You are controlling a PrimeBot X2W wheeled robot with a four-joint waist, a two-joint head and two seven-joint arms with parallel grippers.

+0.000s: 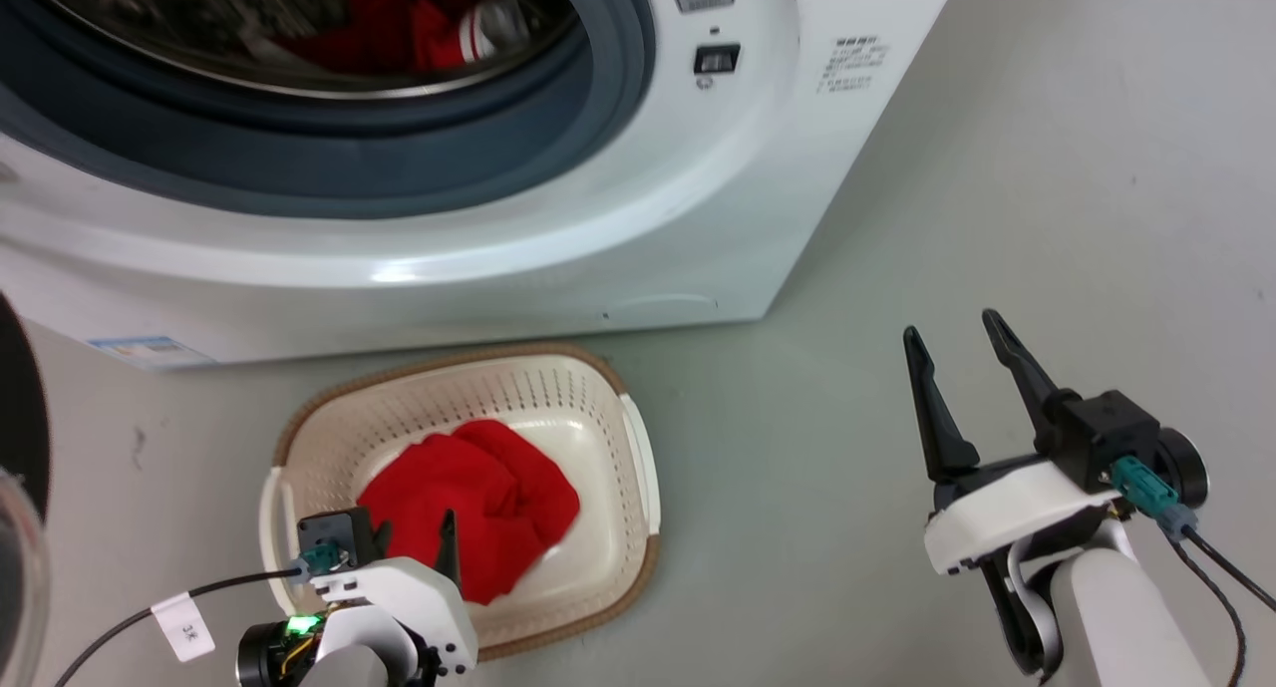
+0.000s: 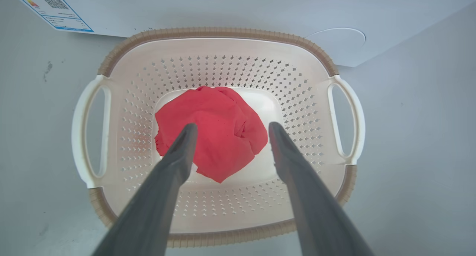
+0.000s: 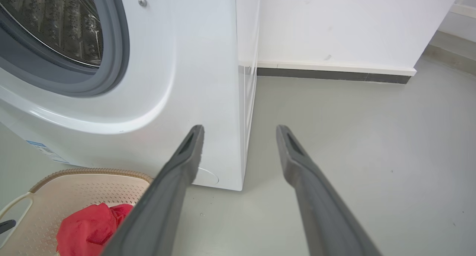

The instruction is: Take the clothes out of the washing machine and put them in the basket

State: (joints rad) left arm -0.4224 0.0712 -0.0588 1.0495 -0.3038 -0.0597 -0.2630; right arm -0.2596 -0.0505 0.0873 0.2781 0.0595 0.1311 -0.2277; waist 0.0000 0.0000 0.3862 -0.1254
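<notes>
Head view: left jaws hang wide over the basket [image 1: 639, 450], leaving the garment [image 1: 478, 498] free; right jaws wide, empty, aside.

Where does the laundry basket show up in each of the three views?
Head view: basket at lower left, in front of the washing machine.
Left wrist view: basket at centre, framed by the open left pincer.
Right wrist view: basket in the bottom-left corner, partly cut off.
Shared landmark: the red garment lying inside it.
</notes>
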